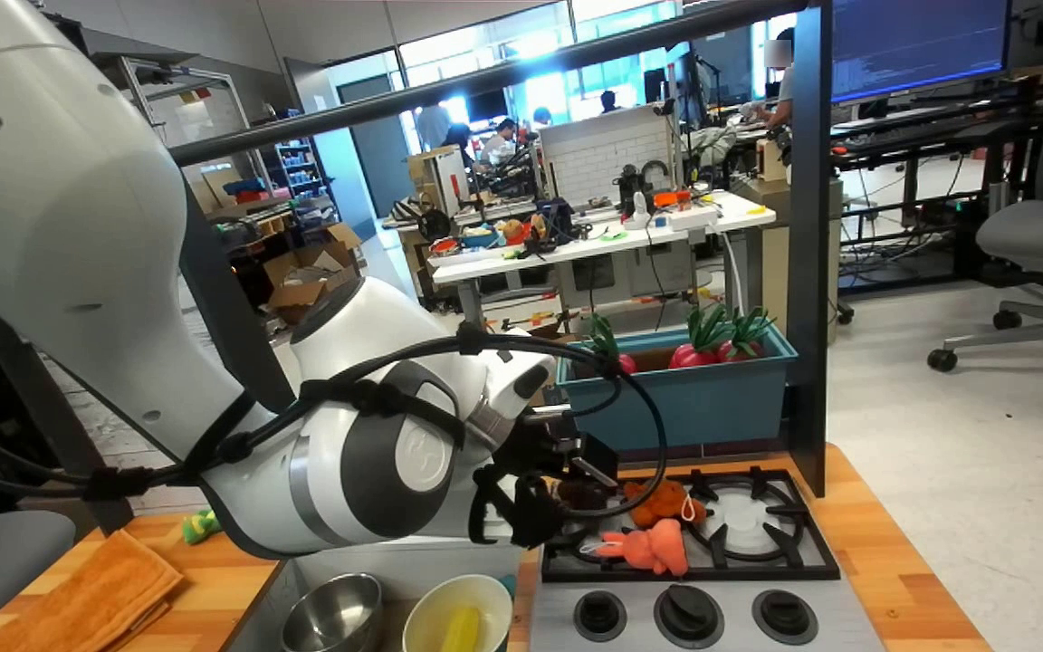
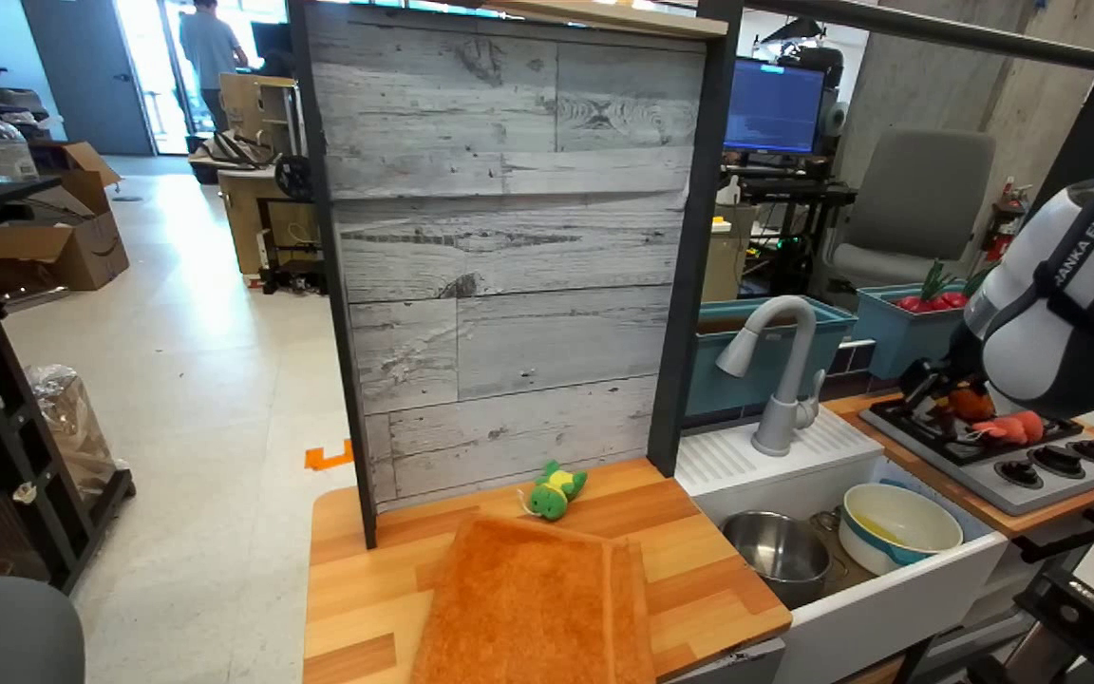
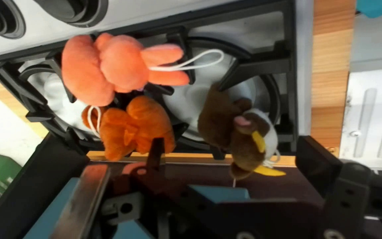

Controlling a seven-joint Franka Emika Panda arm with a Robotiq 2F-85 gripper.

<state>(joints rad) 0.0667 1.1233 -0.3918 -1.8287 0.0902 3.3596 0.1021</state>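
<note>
The black pincer (image 3: 234,153) gapes wide, gripping nothing, near a brown-and-white plush toy (image 3: 244,136). In the wrist view, a coral plush rabbit (image 3: 119,64) lies at the toy's ten o'clock.

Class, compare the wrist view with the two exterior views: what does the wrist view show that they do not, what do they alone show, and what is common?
Only the wrist view: the pink, yellow and white details of the brown plush.

Only the exterior views: the orange towel, the green plush and the steel bowl in both, plus the grey faucet in an exterior view.

Shared by all: the stove, the coral plush, the rust-orange plush and the gripper.
</note>
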